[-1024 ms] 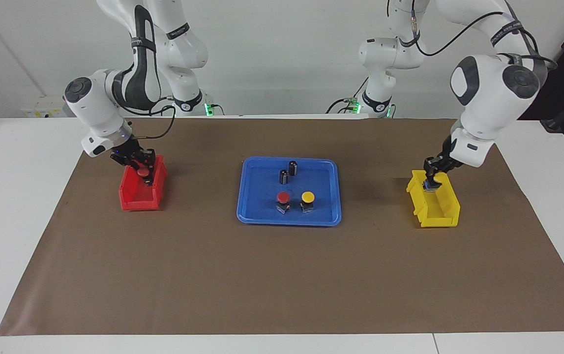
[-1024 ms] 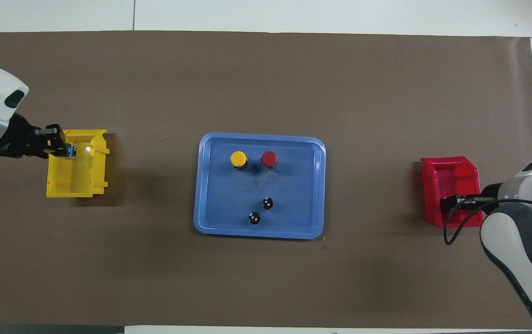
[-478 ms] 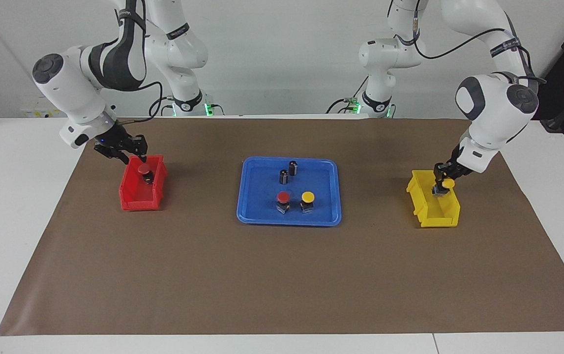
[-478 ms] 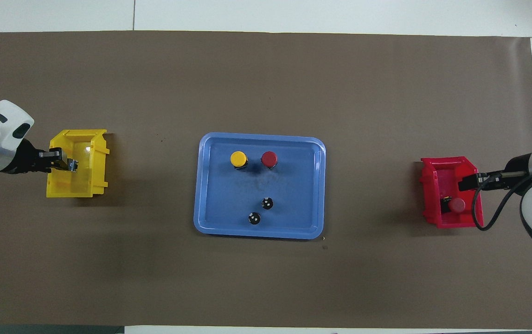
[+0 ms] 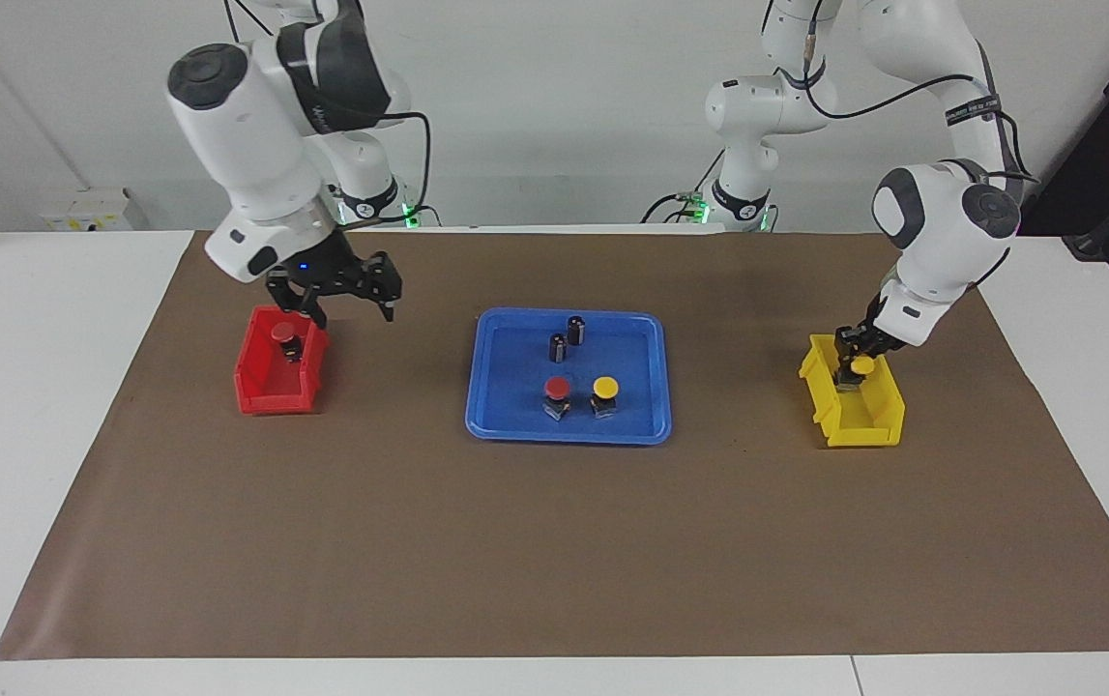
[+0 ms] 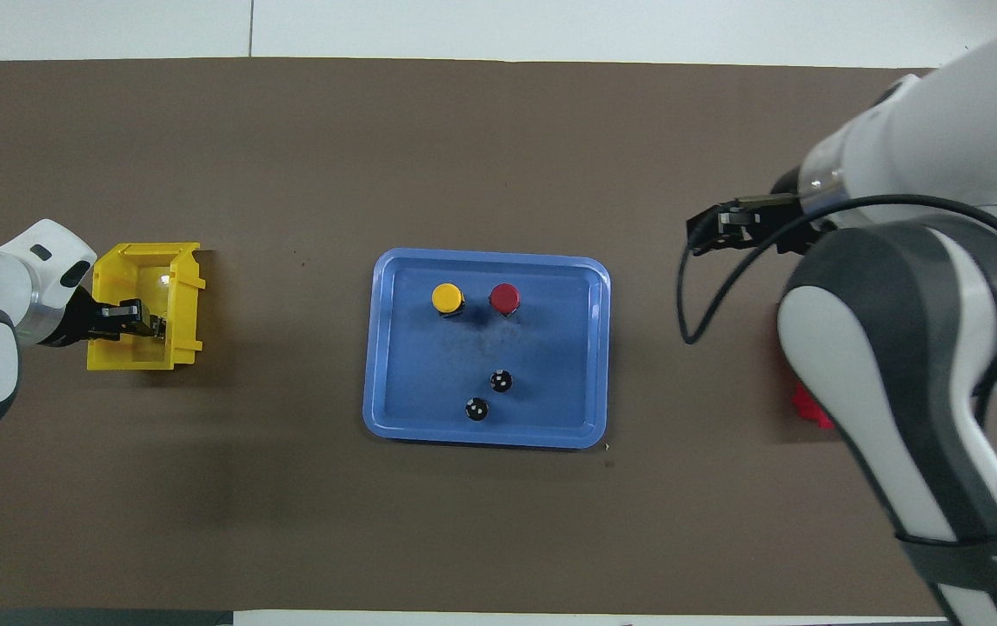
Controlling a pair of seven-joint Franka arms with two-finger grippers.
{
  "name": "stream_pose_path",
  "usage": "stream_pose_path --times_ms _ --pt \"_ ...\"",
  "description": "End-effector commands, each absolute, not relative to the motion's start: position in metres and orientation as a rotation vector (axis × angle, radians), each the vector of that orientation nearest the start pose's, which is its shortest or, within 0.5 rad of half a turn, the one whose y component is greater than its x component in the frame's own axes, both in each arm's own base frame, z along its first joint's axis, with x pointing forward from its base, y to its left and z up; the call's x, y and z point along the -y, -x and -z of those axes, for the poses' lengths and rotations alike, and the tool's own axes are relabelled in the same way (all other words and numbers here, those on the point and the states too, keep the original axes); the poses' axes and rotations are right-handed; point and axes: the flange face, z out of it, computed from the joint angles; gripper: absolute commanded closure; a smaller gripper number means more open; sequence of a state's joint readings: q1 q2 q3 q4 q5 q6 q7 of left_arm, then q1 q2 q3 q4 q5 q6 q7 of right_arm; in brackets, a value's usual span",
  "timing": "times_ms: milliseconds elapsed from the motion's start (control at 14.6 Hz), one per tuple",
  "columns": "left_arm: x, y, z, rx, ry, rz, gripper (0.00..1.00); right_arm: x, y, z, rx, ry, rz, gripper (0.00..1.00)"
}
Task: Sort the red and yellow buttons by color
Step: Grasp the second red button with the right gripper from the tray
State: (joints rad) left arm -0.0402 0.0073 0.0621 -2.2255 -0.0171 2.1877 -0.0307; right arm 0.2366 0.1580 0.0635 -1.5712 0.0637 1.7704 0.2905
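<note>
One red button lies in the red bin. My right gripper is open and empty, raised over the mat between the red bin and the blue tray; it also shows in the overhead view. A red button and a yellow button stand side by side in the tray. My left gripper is low in the yellow bin, shut on a yellow button.
Two dark capless cylinders stand in the tray, nearer to the robots than the buttons. In the overhead view my right arm covers most of the red bin. A brown mat covers the table.
My right gripper let go of the red button in the red bin, rose and swung toward the tray. My left gripper moved along the yellow bin with its yellow button.
</note>
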Motion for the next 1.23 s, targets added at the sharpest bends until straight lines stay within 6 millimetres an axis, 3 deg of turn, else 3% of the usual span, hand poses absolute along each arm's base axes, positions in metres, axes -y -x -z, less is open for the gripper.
stream_pose_path --times_ms 0,68,137,205,341,478,683,819,888,1024,1161 --pt "-0.014 -0.511 -0.363 0.073 3.144 -0.039 0.95 -0.272 -0.617 -0.518 -0.089 3.100 0.063 0.01" --pt "-0.013 -0.512 -0.363 0.068 3.144 -0.024 0.83 -0.295 -0.618 -0.502 -0.088 3.096 0.106 0.01" --pt "-0.013 -0.512 -0.363 0.070 3.144 -0.029 0.65 -0.317 -0.616 -0.483 -0.077 3.108 0.160 0.00" --pt "-0.013 -0.512 -0.364 0.071 3.144 -0.031 0.55 -0.339 -0.608 -0.448 -0.056 3.142 0.157 0.01" --pt "-0.013 -0.514 -0.366 0.068 3.144 -0.027 0.47 -0.358 -0.603 -0.419 -0.020 3.161 0.172 0.01" --pt "-0.013 -0.515 -0.367 0.070 3.144 -0.022 0.43 -0.362 -0.600 -0.407 -0.015 3.166 0.157 0.01" --pt "-0.014 -0.521 -0.384 0.075 3.144 -0.012 0.41 -0.369 -0.581 -0.370 -0.029 3.136 0.173 0.04" --pt "-0.017 -0.528 -0.420 0.079 3.145 -0.058 0.41 -0.372 -0.570 -0.361 -0.086 3.133 0.165 0.05" --pt "-0.020 -0.534 -0.443 0.086 3.145 -0.077 0.35 -0.375 -0.565 -0.360 -0.074 3.136 0.159 0.05" --pt "-0.017 -0.537 -0.494 0.063 3.145 -0.087 0.00 -0.377 -0.561 -0.358 -0.069 3.138 0.149 0.05" --pt "-0.009 -0.537 -0.539 -0.013 3.069 -0.108 0.00 -0.377 -0.559 -0.357 -0.072 3.145 0.130 0.05"
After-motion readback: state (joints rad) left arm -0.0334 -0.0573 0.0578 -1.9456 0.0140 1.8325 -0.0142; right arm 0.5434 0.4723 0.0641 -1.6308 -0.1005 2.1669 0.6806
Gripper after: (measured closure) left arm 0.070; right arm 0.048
